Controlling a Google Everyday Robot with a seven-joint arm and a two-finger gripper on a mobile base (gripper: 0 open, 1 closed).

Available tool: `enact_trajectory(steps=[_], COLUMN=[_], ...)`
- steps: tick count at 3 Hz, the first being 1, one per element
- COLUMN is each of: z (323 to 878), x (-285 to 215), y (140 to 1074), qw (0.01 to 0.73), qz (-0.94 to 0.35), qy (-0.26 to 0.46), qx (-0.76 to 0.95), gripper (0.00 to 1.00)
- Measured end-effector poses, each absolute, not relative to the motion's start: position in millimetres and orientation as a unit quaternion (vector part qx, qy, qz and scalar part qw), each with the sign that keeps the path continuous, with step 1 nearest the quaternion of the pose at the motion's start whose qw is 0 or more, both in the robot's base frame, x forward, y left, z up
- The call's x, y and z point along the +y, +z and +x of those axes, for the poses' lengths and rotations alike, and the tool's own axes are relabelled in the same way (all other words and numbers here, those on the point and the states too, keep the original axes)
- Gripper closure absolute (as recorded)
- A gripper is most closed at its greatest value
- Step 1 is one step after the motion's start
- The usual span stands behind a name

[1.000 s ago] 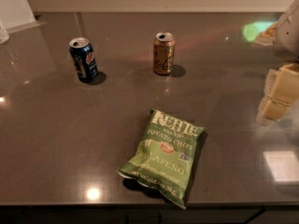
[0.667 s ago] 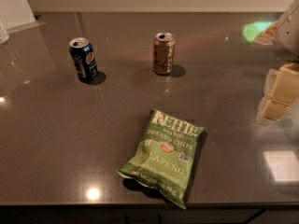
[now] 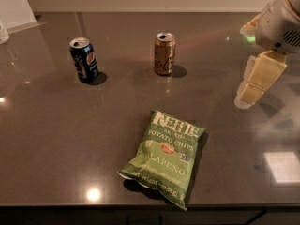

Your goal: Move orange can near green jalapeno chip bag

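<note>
My gripper (image 3: 251,90) hangs over the right side of the table (image 3: 56,139), at about 3 o'clock in the camera view. My jaws stand wide open. Nothing shows in them, and the task's can is well apart from me.

The orange can (image 3: 164,54) stands upright at roughly 10 o'clock from me, toward the far side of the table. Its silver top faces up and its shadow falls to its right. I judge it to be a light, thin-walled metal cylinder: stiff enough for a moderate squeeze, but smooth and likely slippery, and easy to tip if I nudge it near the top. The best hold looks to be across the middle of its side wall, one jaw on each side, low enough to keep it steady and clear of the rim.

The green jalapeno chip bag (image 3: 164,156) lies flat at 6 o'clock from the can, near the front edge, with a stretch of bare table between them. It looks soft and crinkly, so I should set the can down just beside it, not on it.

A blue can (image 3: 84,59) stands at 9 o'clock from the orange one, well apart and outside my likely path.
</note>
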State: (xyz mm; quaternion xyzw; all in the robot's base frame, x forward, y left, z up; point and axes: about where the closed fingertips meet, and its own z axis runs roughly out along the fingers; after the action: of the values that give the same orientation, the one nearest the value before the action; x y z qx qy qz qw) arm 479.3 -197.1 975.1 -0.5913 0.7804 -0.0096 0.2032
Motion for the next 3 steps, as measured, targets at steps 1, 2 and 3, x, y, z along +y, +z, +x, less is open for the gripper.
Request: enact_trajectory(steps=[1,2,3], z=[511,546,579], x=[-184,-168,-155], y=[968,963,963], qw=[0.236,0.274,0.306], qz=[-0.575,-0.553,-0.531], qy=[0.011,0.033,0.055], qx=[0.783,0.786,0.789], gripper=[0.00,0.00,0.00])
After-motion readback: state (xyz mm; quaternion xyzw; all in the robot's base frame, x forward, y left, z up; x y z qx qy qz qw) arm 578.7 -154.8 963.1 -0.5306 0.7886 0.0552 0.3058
